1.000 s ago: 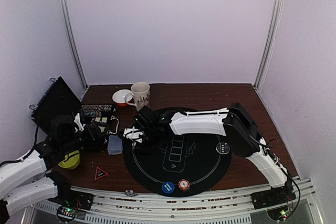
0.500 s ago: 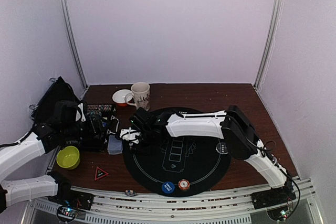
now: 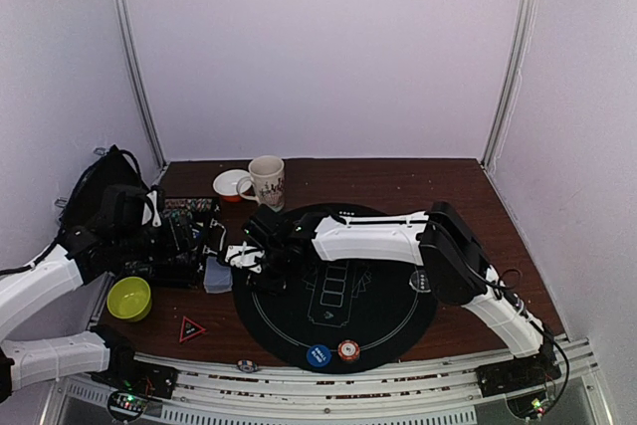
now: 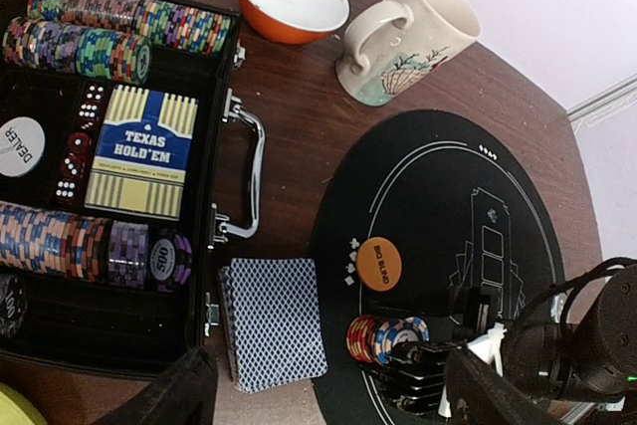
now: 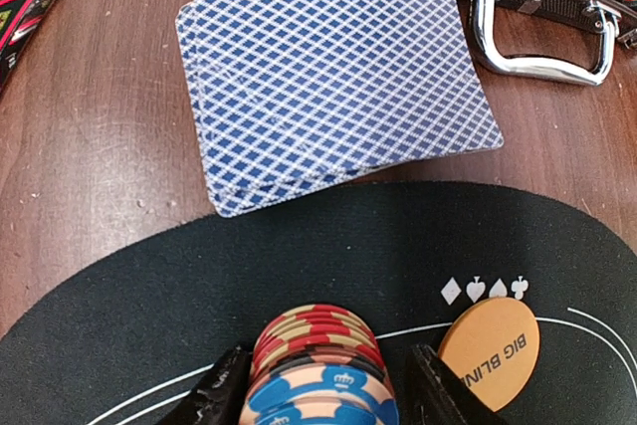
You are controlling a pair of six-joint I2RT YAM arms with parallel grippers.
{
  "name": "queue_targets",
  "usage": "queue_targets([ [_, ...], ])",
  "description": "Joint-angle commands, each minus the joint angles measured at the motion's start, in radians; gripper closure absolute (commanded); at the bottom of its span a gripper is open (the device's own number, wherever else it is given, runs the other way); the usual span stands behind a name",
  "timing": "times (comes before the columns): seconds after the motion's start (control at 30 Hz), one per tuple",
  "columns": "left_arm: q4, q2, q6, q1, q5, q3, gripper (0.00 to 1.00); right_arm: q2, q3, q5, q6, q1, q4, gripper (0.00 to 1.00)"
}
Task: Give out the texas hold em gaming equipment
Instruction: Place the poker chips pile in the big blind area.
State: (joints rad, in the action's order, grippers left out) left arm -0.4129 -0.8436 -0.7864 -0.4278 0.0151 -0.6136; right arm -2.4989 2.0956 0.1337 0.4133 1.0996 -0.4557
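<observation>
**Dark table, chips between parted jaws**

Dark wood formed the table (image 3: 398, 176), boxed in by pale walls, with a big round black mat (image 3: 388, 320) lying near the arms. At the mat's left edge a short chip stack (image 5: 318, 360) of red-striped and blue-striped chips leaned on the felt. The right gripper (image 5: 326, 397) stood low over it, one finger on either side. Its jaws were parted slightly wider than the stack, with a thin gap showing on one side, so nothing was clamped. An orange disc (image 5: 490, 350) marked BIG BLIND lay just beside the stack on the mat. A deck of cards (image 5: 333, 82), blue-backed and slightly fanned, rested on bare wood between the mat and the black case (image 4: 214, 97).

The left gripper (image 4: 333, 400) hung above the case and deck with its jaws spread wide, holding nothing. Inside the open case lay rows of striped chips (image 4: 119, 22), a card box (image 4: 139, 151) labelled Texas Hold'em, some dice (image 4: 78, 136) and a white dealer button (image 4: 18, 144).

A blue disc (image 3: 318, 355) and orange-and-white chips (image 3: 348, 349) sat together at the mat's near edge, and a clear disc (image 3: 425, 281) lay on its right side. Behind the mat stood a mug (image 3: 267, 181) beside an orange bowl (image 3: 232, 184). A yellow-green bowl (image 3: 129, 298) and a red triangle (image 3: 189, 328) lay near the left arm.
</observation>
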Motion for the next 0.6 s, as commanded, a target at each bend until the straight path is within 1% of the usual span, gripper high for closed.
queue_targets([
  [0.0, -0.009, 0.001, 0.028, 0.005, -0.014, -0.038, 0.18, -0.086, -0.018, -0.030, 0.001, 0.007, -0.108, 0.44],
  [0.07, -0.009, -0.008, 0.035, 0.004, -0.007, -0.042, 0.18, -0.084, -0.003, -0.020, 0.000, 0.009, -0.113, 0.39],
  [0.13, -0.009, -0.018, 0.048, 0.005, 0.004, -0.046, 0.18, -0.075, 0.008, 0.019, 0.007, 0.012, -0.117, 0.31],
  [0.17, -0.010, -0.022, 0.059, 0.004, 0.011, -0.051, 0.18, -0.066, 0.009, 0.032, 0.005, 0.015, -0.111, 0.18],
  [0.2, -0.010, -0.025, 0.066, 0.005, 0.016, -0.054, 0.18, -0.055, 0.010, 0.040, -0.005, 0.017, -0.103, 0.02],
  [0.23, -0.011, -0.026, 0.071, 0.005, 0.016, -0.058, 0.18, -0.045, 0.014, 0.050, -0.018, 0.017, -0.095, 0.00],
  [0.47, -0.011, -0.022, 0.095, 0.005, 0.024, -0.062, 0.16, 0.086, 0.018, 0.154, -0.052, 0.019, -0.027, 0.00],
  [0.57, -0.011, -0.014, 0.096, 0.005, 0.025, -0.055, 0.16, 0.177, -0.030, 0.205, -0.062, 0.018, 0.020, 0.00],
])
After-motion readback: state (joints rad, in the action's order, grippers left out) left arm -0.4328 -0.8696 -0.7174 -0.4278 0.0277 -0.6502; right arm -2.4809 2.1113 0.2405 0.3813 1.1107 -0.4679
